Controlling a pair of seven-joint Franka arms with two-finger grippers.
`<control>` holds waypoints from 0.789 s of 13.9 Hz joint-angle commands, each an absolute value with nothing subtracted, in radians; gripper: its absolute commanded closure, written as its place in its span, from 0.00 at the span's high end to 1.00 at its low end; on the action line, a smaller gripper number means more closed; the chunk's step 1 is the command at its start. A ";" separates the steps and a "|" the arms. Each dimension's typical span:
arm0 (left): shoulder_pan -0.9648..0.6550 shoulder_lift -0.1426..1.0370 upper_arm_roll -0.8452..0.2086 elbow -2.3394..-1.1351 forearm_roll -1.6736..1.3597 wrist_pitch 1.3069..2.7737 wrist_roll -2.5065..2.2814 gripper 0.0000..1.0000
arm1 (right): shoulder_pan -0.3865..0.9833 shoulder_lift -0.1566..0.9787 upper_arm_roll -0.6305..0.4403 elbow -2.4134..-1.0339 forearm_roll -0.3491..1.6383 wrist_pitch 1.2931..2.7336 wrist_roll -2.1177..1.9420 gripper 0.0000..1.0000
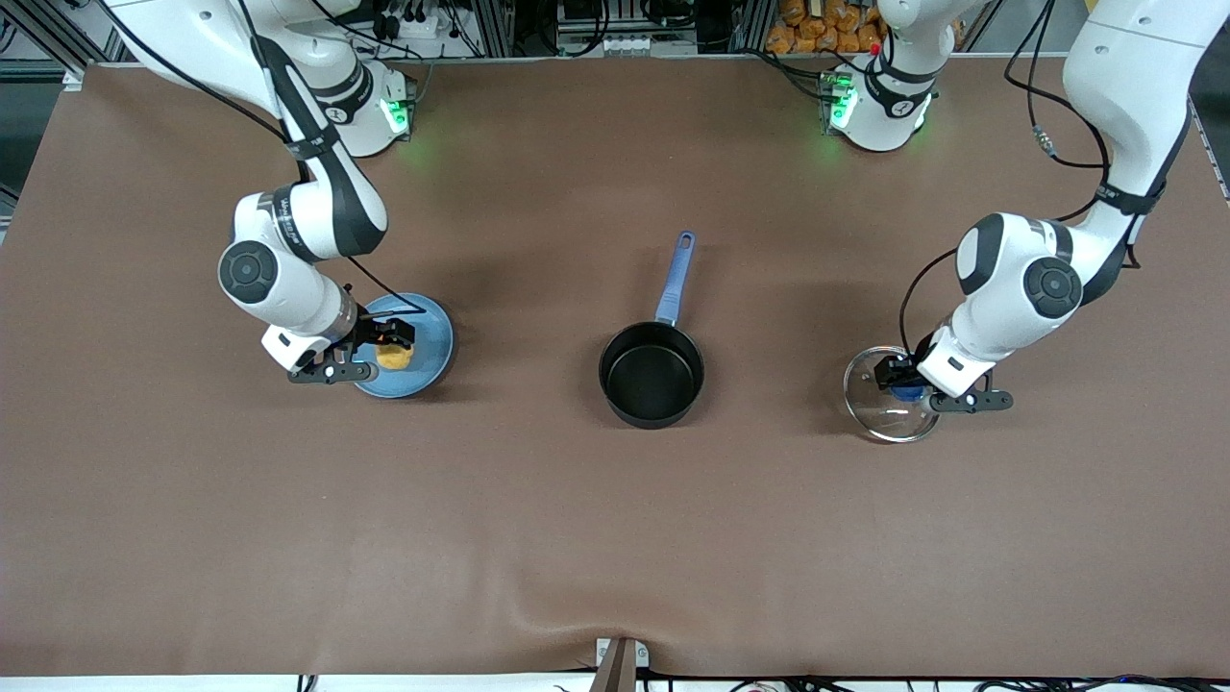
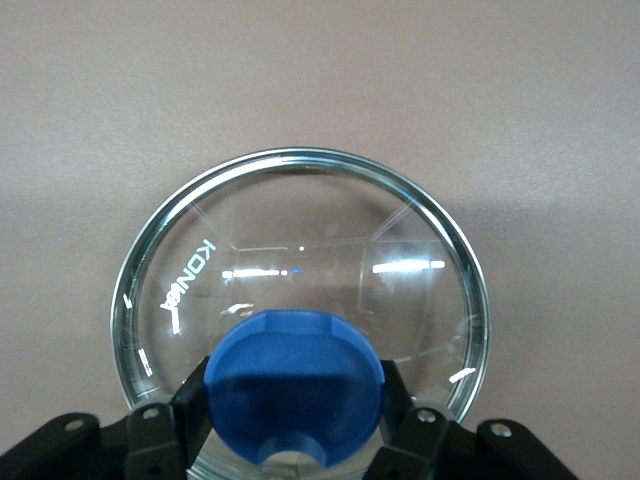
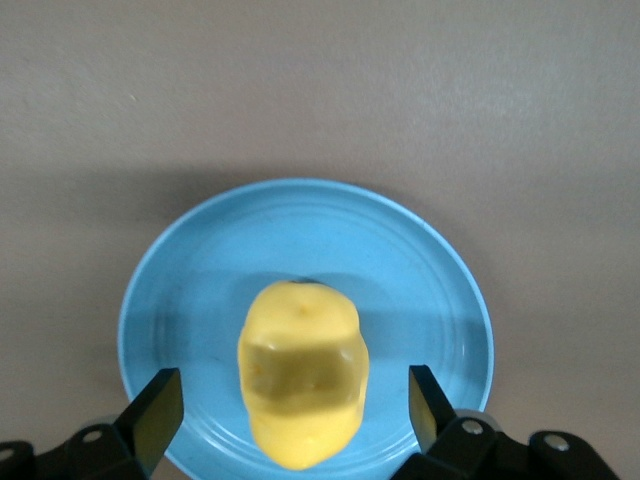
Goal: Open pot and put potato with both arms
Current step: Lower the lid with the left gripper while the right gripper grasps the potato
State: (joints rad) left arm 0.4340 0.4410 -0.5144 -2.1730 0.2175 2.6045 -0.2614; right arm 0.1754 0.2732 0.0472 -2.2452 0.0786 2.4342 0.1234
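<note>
The black pot (image 1: 651, 375) stands open in the middle of the table, its blue handle (image 1: 673, 281) pointing toward the robots' bases. The glass lid (image 1: 884, 404) is low at the table toward the left arm's end. My left gripper (image 1: 903, 384) is shut on its blue knob (image 2: 297, 385), and the glass (image 2: 300, 230) shows in the left wrist view. The yellow potato (image 1: 394, 357) lies on a blue plate (image 1: 428, 332) toward the right arm's end. My right gripper (image 1: 387, 344) is open, its fingers (image 3: 160, 412) apart on either side of the potato (image 3: 303, 385).
The brown table cover (image 1: 615, 538) stretches wide around the pot. The plate (image 3: 320, 225) fills much of the right wrist view. Both arm bases stand at the table's edge farthest from the front camera.
</note>
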 commanded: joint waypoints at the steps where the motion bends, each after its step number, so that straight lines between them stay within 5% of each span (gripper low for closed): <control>1: 0.446 0.436 -0.526 -2.177 0.245 2.625 -0.264 0.51 | 0.176 0.288 0.048 -2.281 0.092 2.505 0.121 1.00; 4: 0.446 0.442 -0.525 -2.174 0.247 2.626 -0.264 0.78 | 0.182 0.304 0.048 -2.283 0.092 2.514 0.123 0.90; 5: 0.446 0.442 -0.526 -2.174 0.247 2.625 -0.264 0.96 | 0.183 0.305 0.048 -2.283 0.092 2.514 0.121 0.86; 6: 0.446 0.442 -0.526 -2.174 0.247 2.626 -0.264 1.00 | 0.183 0.310 0.048 -2.283 0.092 2.514 0.121 0.81; 7: 0.446 0.442 -0.525 -2.174 0.247 2.626 -0.264 1.00 | 0.184 0.310 0.048 -2.283 0.092 2.513 0.123 0.69; 8: 0.446 0.440 -0.526 -2.172 0.247 2.625 -0.265 1.00 | 0.184 0.310 0.048 -2.284 0.092 2.513 0.123 0.45; 11: 0.448 0.385 -0.528 -2.169 0.249 2.600 -0.284 1.00 | 0.187 0.310 0.048 -2.284 0.092 2.507 0.123 0.10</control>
State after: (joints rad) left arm 0.4342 0.4436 -0.5162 -2.1622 0.2194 2.6148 -0.2614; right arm 0.1772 0.3145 0.0484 -2.2635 0.0787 2.4766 0.1287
